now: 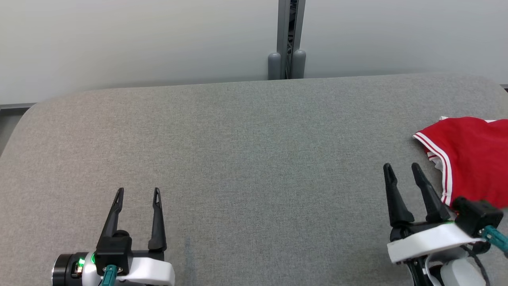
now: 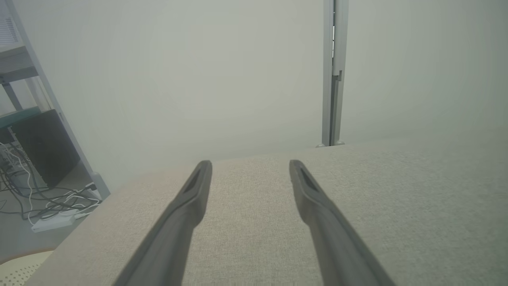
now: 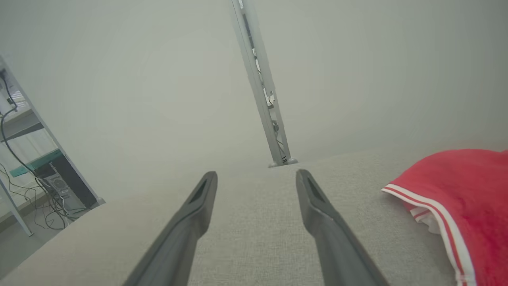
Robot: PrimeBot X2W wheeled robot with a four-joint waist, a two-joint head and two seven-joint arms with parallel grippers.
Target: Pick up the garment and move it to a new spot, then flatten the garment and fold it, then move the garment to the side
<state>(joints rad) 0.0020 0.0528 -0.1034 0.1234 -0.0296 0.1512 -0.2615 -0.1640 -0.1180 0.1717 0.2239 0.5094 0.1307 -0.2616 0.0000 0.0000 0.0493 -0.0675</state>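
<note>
The garment (image 1: 472, 155) is red with white-striped trim and lies bunched at the right edge of the grey fabric table (image 1: 246, 159), partly cut off by the picture's edge. In the right wrist view the garment (image 3: 464, 202) sits to the right of my fingers. My right gripper (image 1: 401, 167) is open and empty, just left of the garment's striped hem and apart from it. My left gripper (image 1: 138, 191) is open and empty at the lower left, far from the garment, hovering over bare table (image 2: 397, 206).
A pale partition wall with a grey metal post (image 1: 290, 39) runs behind the table's far edge. Off the table's left end stand a shelf frame and a computer case with loose cables on the floor (image 2: 47, 198).
</note>
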